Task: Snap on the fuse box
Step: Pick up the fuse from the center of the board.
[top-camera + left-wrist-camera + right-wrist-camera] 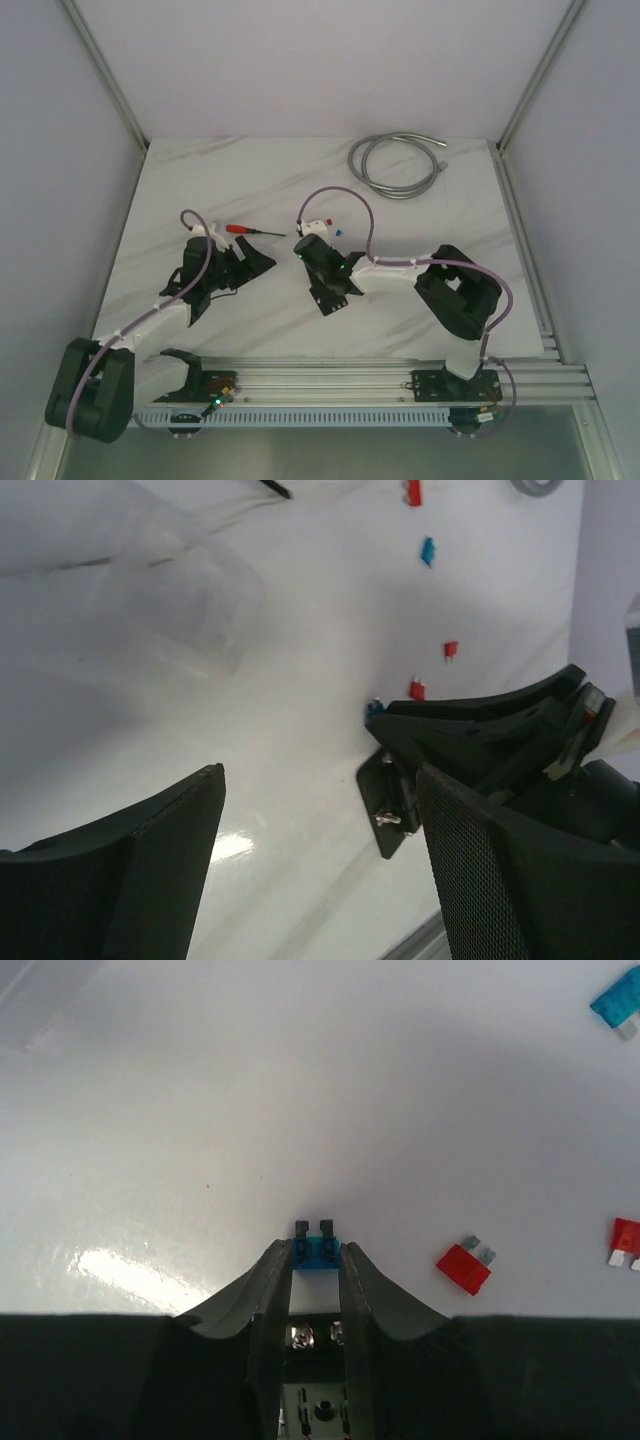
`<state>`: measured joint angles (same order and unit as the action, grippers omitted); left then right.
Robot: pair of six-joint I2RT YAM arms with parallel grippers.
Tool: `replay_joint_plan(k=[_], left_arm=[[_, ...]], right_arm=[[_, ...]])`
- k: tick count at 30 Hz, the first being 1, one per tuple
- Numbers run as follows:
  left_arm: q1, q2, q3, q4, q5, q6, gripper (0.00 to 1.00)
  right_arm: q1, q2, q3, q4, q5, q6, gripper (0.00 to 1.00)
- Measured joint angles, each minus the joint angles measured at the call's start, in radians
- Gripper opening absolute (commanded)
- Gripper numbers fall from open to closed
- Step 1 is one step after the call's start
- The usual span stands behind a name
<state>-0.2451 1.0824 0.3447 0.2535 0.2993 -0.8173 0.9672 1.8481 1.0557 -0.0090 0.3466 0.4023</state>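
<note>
My right gripper (318,1252) is shut on a small blue fuse (318,1251), held at its tips just above the white table. In front of the fuse, between the fingers, a black fuse box (317,1345) shows two screws and slots. In the left wrist view the fuse box (388,805) lies flat on the table under the right gripper (385,712). My left gripper (320,865) is open and empty, low over the table to the left of the box. In the top view the left gripper (248,268) and right gripper (305,245) sit mid-table.
Loose red fuses (416,689) and a blue fuse (428,550) lie beyond the right gripper. A clear plastic cover (170,610) lies to the left. A red-handled screwdriver (245,229) lies behind the left gripper. A coiled grey hose (395,163) is at the back right.
</note>
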Motion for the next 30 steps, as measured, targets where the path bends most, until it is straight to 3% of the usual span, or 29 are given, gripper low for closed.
replay_joint_plan(k=[7,19,30], left_arm=[[-0.064,0.119,0.062,0.101,0.061,-0.039,0.77],[-0.146,0.275,0.144,0.227,0.135,-0.095,0.50],[-0.189,0.368,0.164,0.304,0.161,-0.132,0.46]], right_arm=[[-0.055,-0.119,-0.130,0.120,-0.096,-0.058,0.27],[-0.071,-0.269,-0.251,0.321,-0.226,-0.157,0.27],[-0.072,-0.318,-0.299,0.410,-0.322,-0.179,0.27]])
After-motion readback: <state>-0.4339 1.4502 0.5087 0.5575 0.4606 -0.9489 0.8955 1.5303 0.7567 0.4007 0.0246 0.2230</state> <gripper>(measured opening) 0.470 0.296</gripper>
